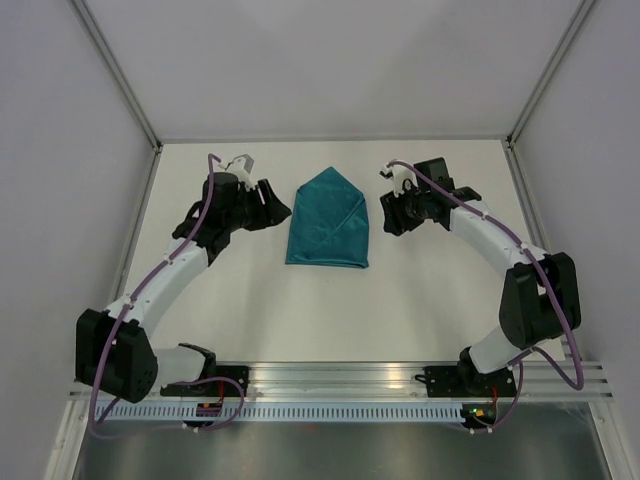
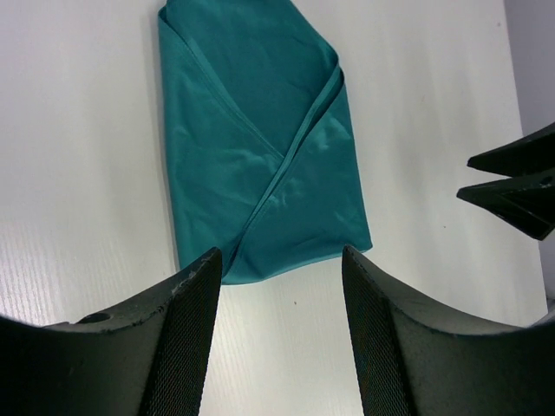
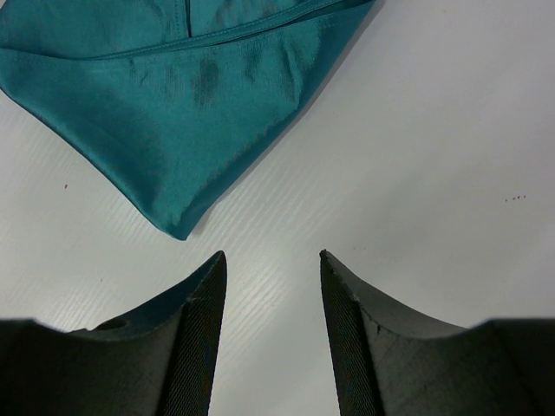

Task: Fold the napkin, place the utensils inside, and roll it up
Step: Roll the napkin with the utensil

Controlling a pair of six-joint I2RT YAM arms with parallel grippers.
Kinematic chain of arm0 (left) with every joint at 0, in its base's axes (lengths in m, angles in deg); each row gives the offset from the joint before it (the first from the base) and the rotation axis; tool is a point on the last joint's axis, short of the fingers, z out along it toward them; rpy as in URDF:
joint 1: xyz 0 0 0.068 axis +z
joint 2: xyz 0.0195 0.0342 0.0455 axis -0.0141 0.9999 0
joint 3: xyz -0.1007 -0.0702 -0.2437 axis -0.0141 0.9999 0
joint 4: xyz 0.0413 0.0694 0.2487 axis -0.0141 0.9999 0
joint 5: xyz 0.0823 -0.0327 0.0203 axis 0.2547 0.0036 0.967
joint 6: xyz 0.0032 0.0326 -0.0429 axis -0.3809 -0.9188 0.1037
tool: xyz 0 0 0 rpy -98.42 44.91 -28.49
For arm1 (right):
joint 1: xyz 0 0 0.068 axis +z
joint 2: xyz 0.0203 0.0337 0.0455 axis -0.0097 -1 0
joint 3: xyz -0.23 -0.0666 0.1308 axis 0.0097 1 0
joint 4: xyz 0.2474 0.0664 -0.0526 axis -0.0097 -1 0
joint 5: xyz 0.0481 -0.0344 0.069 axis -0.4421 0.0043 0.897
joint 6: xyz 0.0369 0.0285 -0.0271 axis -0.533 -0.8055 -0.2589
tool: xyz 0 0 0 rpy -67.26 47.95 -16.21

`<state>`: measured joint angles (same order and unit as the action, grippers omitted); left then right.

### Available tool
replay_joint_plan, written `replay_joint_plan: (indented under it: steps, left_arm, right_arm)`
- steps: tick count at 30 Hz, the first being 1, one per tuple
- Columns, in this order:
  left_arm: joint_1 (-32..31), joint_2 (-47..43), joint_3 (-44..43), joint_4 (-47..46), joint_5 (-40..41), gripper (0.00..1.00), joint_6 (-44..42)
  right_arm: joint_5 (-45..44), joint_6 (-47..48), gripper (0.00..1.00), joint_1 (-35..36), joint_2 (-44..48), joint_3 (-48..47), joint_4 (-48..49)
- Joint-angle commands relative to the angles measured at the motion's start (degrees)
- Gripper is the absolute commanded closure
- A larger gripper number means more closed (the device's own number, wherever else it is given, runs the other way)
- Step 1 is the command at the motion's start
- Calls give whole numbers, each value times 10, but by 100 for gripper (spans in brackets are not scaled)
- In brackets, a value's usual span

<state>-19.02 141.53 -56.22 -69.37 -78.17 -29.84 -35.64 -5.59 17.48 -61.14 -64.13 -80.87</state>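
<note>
Lying flat mid-table [image 1: 420, 290], the napkin [image 1: 328, 220] is sitting between both grippers and touching neither: the left gripper [image 1: 272, 208] is hovering just off its 9 o'clock edge and the right gripper [image 1: 392, 212] just off 3 o'clock, both with jaws standing apart and gripping nothing. The cloth is reading as smooth, slightly sheeny teal with thin hems, folded into a pentagon pointing to 12 o'clock, two flaps crossing diagonally on top. The finger pads [image 2: 186, 347] are showing fine black ribbing, the table plain matte white.
</note>
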Motion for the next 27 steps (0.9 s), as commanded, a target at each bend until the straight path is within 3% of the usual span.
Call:
replay_joint_plan:
  steps: [1, 8, 15, 20, 27]
  left_arm:
    - [-7, -37, 16, -20, 10, 37, -3]
    - [-18, -95, 42, -6, 47, 37, 14]
    - [-21, -146, 55, 1, 95, 37, 11]
    - [-20, -154, 8, 43, 158, 35, 11]
    - [-19, -141, -45, 69, 182, 33, 3]
  right_arm:
    - [-5, 20, 47, 1, 33, 11, 14]
    - [-47, 72, 46, 61, 53, 58, 53]
    - [-133, 135, 47, 202, 24, 83, 113]
    - [-126, 162, 47, 224, -38, 54, 131]
    - [-128, 188, 45, 253, -95, 29, 166]
